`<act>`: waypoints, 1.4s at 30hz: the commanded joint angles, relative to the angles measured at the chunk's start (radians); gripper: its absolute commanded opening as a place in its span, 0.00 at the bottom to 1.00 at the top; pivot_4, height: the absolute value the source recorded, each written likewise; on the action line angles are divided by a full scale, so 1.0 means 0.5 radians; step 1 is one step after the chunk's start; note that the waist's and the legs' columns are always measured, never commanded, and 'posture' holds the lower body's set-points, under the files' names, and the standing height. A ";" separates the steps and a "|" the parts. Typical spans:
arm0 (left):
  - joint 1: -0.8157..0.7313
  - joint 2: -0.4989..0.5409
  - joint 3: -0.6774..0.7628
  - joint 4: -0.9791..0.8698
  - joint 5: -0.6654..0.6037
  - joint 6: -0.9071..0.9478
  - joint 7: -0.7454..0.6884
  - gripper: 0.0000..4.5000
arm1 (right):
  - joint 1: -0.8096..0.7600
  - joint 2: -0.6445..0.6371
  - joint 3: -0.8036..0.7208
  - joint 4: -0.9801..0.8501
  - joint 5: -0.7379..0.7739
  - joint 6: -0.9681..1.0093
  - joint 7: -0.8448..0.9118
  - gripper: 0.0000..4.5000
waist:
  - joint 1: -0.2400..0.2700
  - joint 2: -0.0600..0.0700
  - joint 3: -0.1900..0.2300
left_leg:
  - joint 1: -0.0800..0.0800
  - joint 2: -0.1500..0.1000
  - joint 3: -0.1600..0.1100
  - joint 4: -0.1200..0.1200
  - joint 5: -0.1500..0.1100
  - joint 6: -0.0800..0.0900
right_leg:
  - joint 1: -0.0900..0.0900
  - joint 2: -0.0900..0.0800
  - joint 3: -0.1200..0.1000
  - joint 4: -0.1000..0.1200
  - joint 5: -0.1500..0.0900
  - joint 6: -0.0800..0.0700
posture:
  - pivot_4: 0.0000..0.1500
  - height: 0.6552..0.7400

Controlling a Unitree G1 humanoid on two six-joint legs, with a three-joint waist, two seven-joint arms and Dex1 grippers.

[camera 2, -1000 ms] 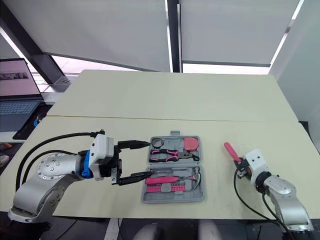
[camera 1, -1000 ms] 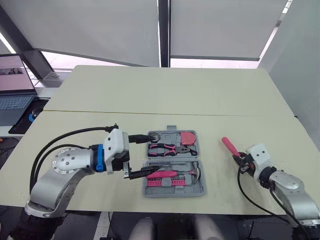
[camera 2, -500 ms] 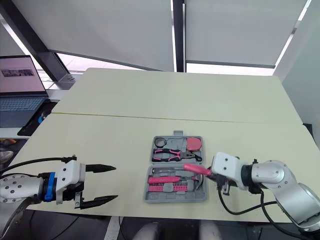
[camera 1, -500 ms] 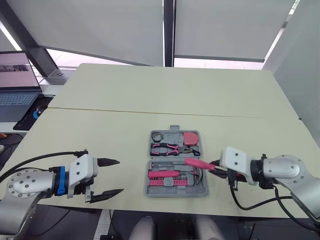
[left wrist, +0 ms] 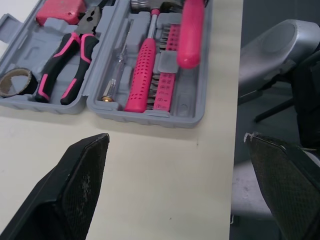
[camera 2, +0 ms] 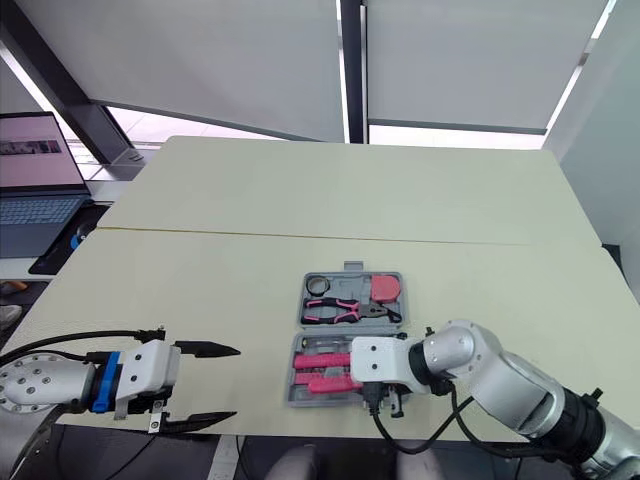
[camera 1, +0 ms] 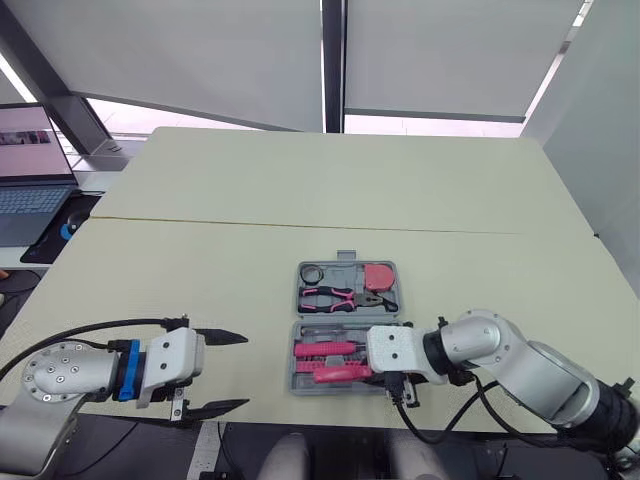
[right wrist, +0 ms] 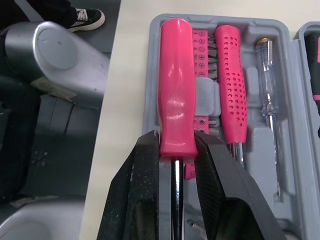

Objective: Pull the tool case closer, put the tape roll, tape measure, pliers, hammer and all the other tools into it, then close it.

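The tool case (camera 1: 345, 268) lies open on the table (camera 1: 300, 190), near me; my left gripper (camera 1: 240, 371) gapes empty, apart from it; my right gripper (right wrist: 176, 144) pinches the pink-handled tool (right wrist: 176, 85) over the near tray; rigid, light and slick, I judge; best held mid-handle.

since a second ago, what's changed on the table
The right gripper, shut on the pink screwdriver, carried it from the right side of the table to over the near half of the case. The left gripper, open, drew back leftward from the case's edge. The case, pliers, tape roll and tape measure stayed put.
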State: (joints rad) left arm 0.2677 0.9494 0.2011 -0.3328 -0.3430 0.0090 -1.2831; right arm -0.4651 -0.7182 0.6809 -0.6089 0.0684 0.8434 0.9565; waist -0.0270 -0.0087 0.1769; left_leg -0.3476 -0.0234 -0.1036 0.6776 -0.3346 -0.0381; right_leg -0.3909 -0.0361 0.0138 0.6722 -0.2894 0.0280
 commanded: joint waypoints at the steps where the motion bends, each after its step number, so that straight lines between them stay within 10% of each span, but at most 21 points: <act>1: 0.042 0.017 0.016 -0.074 0.022 -0.055 0.005 1.00 | -0.032 0.040 0.044 0.019 -0.028 0.002 -0.010 0.16 | 0.001 0.000 0.000 | 0.000 0.000 0.000 0.000 0.000 0.000 | 0.000 0.000 0.000 0.000 0.000 0.000 | 1.00 1.00; 27: 0.007 -0.001 -0.044 -0.169 0.038 0.018 0.143 1.00 | -0.010 0.265 0.219 0.226 -0.112 -0.011 -0.090 0.16 | -0.004 0.000 0.000 | 0.000 0.000 0.000 0.000 0.000 0.000 | -0.003 0.000 0.000 0.003 0.000 0.000 | 1.00 1.00; 35: -0.007 0.005 -0.053 -0.194 0.042 0.044 0.165 1.00 | -0.003 0.207 0.032 0.130 0.064 -0.051 0.052 0.62 | -0.004 0.000 0.000 | -0.001 0.000 0.000 0.000 0.000 0.000 | -0.003 0.000 0.000 0.003 0.000 0.000 | 1.00 1.00; 42: -0.033 -0.005 -0.065 -0.206 0.049 0.073 0.171 1.00 | 0.062 0.212 -0.152 0.154 0.186 -0.234 0.083 0.55 | -0.004 0.000 0.000 | 0.000 0.001 -0.001 0.000 0.000 0.000 | -0.003 0.002 -0.001 0.003 0.000 0.000 | 1.00 1.00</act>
State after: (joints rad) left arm 0.2555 0.9442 0.1746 -0.4035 -0.3134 0.0405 -1.2073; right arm -0.4429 -0.6101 0.6211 -0.5256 0.1479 0.7594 0.9956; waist -0.0289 -0.0087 0.1769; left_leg -0.3476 -0.0227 -0.1039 0.6773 -0.3346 -0.0380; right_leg -0.3923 -0.0353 0.0133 0.6738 -0.2894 0.0280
